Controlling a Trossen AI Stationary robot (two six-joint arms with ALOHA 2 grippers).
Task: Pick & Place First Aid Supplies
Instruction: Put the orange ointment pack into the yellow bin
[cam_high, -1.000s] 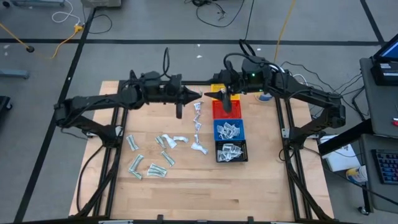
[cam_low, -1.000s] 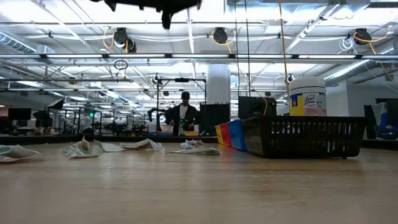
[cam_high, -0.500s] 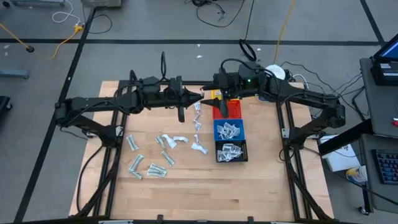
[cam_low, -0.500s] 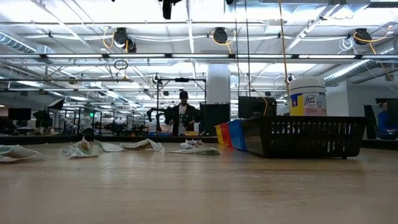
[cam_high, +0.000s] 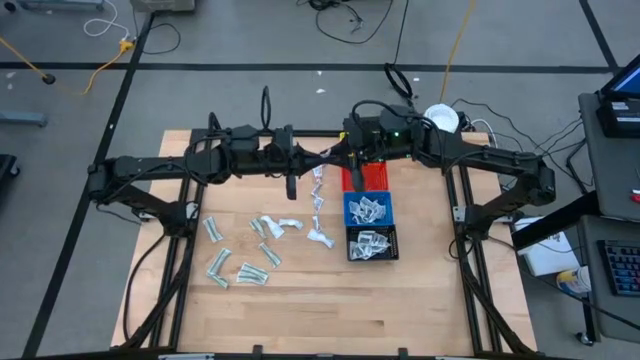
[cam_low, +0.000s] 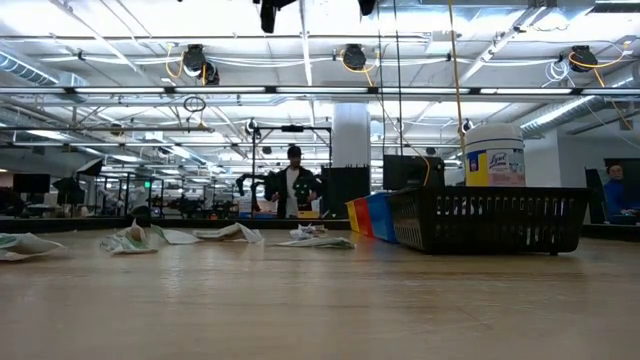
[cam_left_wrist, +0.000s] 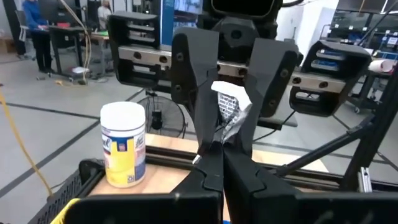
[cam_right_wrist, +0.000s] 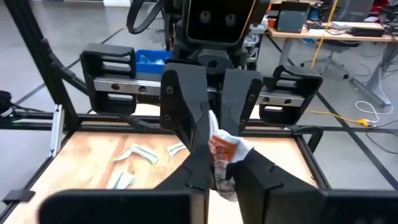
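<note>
**Both hands pinching one packet mid-air**

Mid-counter (cam_high: 330, 310): loose packets (cam_high: 245, 255) scattered, left half. Black bin (cam_high: 371, 244), then blue bin (cam_high: 368, 209), both with packets inside. Past them, above the red bin (cam_high: 376, 177) edge, left hand (cam_high: 291, 186) and right hand (cam_high: 352, 172) meet, each closed on the same crumpled packet (cam_left_wrist: 229, 107). Farthest: white jar (cam_left_wrist: 124, 143).

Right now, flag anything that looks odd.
One crumpled packet hangs in mid-air above the table, pinched by the left gripper and the right gripper at once, tip to tip. Loose packets lie scattered beside the bins; nothing looks broken.
</note>
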